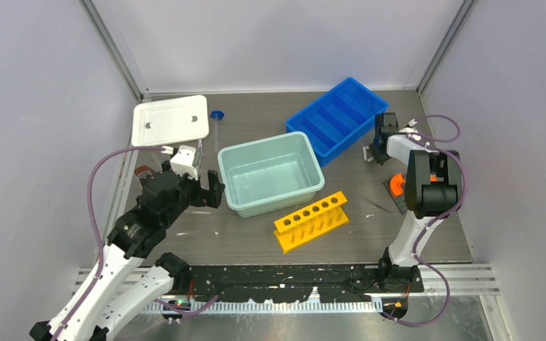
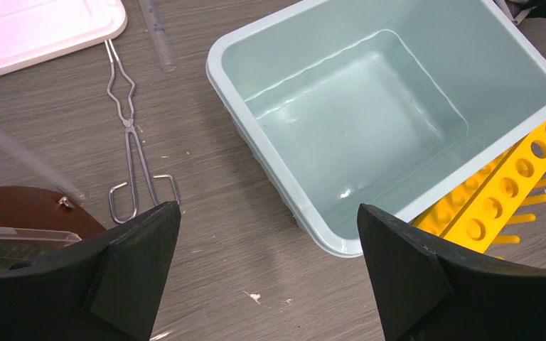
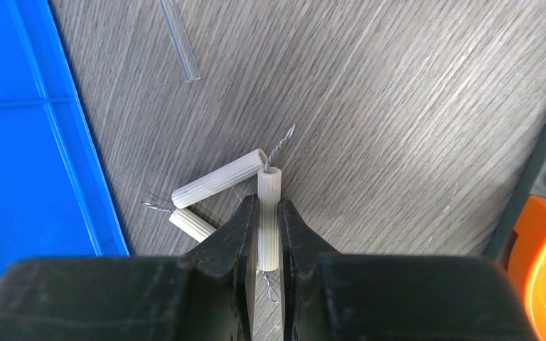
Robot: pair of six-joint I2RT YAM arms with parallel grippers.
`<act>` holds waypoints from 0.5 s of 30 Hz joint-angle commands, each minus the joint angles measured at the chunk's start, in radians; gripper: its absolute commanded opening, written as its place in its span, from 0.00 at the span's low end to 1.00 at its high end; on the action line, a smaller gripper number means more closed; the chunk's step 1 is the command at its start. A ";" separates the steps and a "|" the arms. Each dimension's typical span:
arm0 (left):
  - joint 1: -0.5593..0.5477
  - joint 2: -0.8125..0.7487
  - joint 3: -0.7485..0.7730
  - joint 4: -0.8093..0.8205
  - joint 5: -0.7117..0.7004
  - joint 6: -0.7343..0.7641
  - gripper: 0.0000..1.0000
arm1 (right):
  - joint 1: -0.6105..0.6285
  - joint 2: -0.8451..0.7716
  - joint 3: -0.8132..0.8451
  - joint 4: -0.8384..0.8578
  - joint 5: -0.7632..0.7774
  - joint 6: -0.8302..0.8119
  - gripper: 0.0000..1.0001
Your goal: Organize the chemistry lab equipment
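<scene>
Teal tub (image 1: 270,174) mid-table in top view; blue tray (image 1: 338,117) behind it to right; yellow rack (image 1: 311,221) in front; left gripper (image 1: 207,183) by tub's left wall; right gripper (image 1: 375,150) low beside tray's right side.
Left wrist view: fingers (image 2: 135,263) spread wide, nothing between; metal tongs (image 2: 129,135) flat on table left of tub; clear tube (image 2: 158,35) near white lid (image 2: 35,28).
Right wrist view: right gripper clenched on one pale sleeve of wire triangle (image 3: 217,177); triangle on table just beside tray.
</scene>
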 commanded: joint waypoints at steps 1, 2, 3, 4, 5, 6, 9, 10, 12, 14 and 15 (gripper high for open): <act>-0.003 -0.011 -0.002 0.046 -0.009 0.009 1.00 | 0.003 -0.073 -0.009 0.004 0.042 -0.006 0.13; -0.003 -0.011 -0.002 0.046 -0.009 0.009 1.00 | 0.003 -0.082 -0.011 0.001 0.051 -0.012 0.12; -0.003 -0.013 -0.002 0.046 -0.010 0.010 1.00 | 0.003 -0.100 -0.015 -0.004 0.056 -0.015 0.11; -0.003 -0.012 -0.002 0.045 -0.009 0.009 1.00 | 0.003 -0.121 -0.016 -0.007 0.065 -0.023 0.11; -0.002 -0.012 -0.002 0.045 -0.010 0.009 1.00 | 0.003 -0.132 -0.018 -0.015 0.070 -0.029 0.11; -0.003 -0.013 -0.002 0.044 -0.012 0.010 1.00 | 0.003 -0.153 -0.020 -0.021 0.081 -0.037 0.11; -0.003 -0.015 -0.002 0.041 -0.016 0.010 1.00 | 0.003 -0.200 -0.029 -0.046 0.098 -0.053 0.11; -0.003 -0.017 -0.002 0.042 -0.018 0.010 1.00 | 0.002 -0.227 -0.034 -0.050 0.105 -0.060 0.11; -0.003 -0.020 -0.004 0.042 -0.021 0.010 1.00 | 0.003 -0.271 -0.040 -0.065 0.110 -0.074 0.11; -0.003 -0.020 -0.005 0.043 -0.021 0.010 1.00 | 0.003 -0.317 -0.037 -0.078 0.103 -0.097 0.11; -0.003 -0.019 -0.005 0.044 -0.020 0.010 1.00 | 0.008 -0.332 -0.035 -0.083 0.100 -0.118 0.11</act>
